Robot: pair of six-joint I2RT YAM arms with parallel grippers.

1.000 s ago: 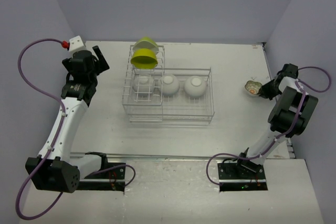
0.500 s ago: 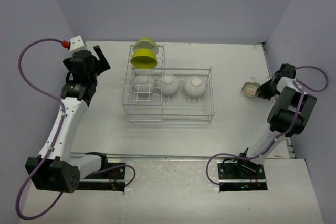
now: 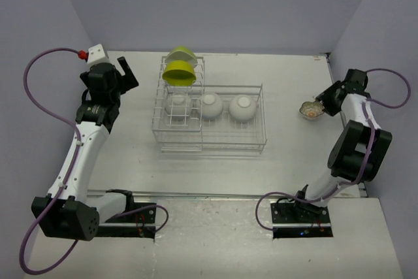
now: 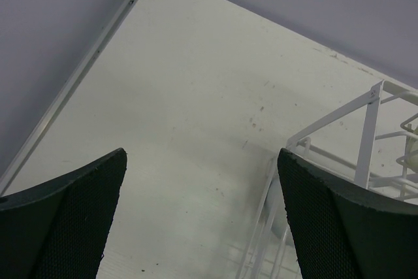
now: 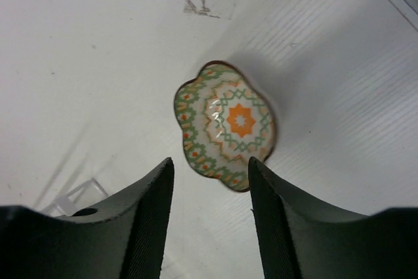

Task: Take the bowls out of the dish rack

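1. Looking down from the top camera, we log the dish rack (image 3: 215, 136) mid-table (image 3: 130, 148). Three white bowls (image 3: 210, 105) sit in its basket and the lime-yellow bowls (image 3: 179, 71) in the taller end. The patterned bowl (image 3: 312, 110) lies well right of the rack.
2. Left wrist: the left gripper (image 4: 202, 155) is spread wide, with only the rack's corner in sight.
3. Right wrist: the right gripper (image 5: 210, 161) is spread, the patterned bowl's near rim between its tips. We can make out the green-orange star only here.
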